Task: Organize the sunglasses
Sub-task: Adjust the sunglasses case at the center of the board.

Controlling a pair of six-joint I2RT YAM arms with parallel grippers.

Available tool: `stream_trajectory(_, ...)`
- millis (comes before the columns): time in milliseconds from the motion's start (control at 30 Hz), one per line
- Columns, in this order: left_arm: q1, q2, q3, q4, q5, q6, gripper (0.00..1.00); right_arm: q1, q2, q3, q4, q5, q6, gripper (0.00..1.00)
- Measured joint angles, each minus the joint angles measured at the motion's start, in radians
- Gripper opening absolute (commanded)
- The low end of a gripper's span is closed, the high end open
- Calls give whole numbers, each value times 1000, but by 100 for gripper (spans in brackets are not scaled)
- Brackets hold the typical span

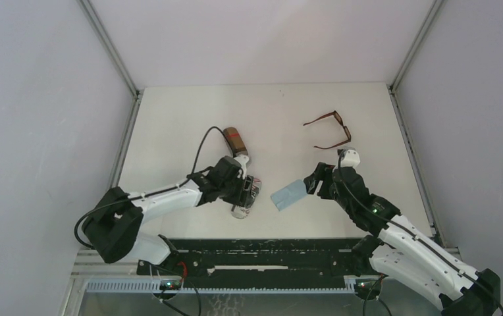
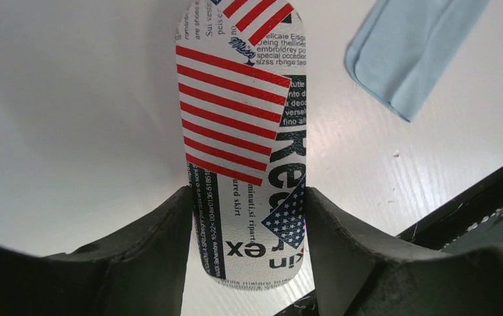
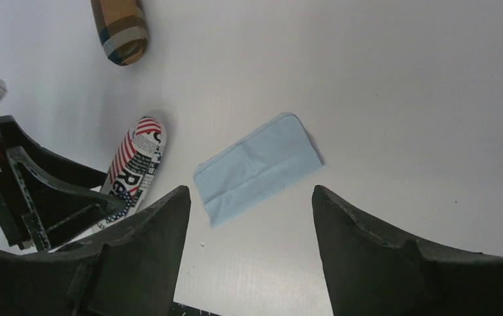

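The dark brown sunglasses (image 1: 331, 130) lie open on the table at the back right, apart from both grippers. The red sunglasses are not in view. My left gripper (image 1: 243, 189) is shut on the oval flag-print case (image 2: 239, 125), its fingers (image 2: 157, 243) pressing on both sides of the case's near end, low over the table. The case also shows in the top view (image 1: 241, 209) and the right wrist view (image 3: 137, 164). My right gripper (image 1: 311, 183) is open and empty, raised above the table at the right end of a light blue cloth (image 3: 255, 168).
A brown case (image 1: 234, 139) lies behind the left gripper, also seen in the right wrist view (image 3: 120, 26). The cloth (image 1: 290, 193) lies flat between the two grippers and shows in the left wrist view (image 2: 407, 46). A black rail (image 1: 268, 253) runs along the table's near edge.
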Motion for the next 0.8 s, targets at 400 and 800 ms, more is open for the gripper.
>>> stream_trajectory(400,-111,106,84,-17,-64,64,77,10,8,0,0,-2,0,68)
stream_trajectory(800,-113,148,140,-80,-103,90,85,15,19,0,2,-2,-1,68)
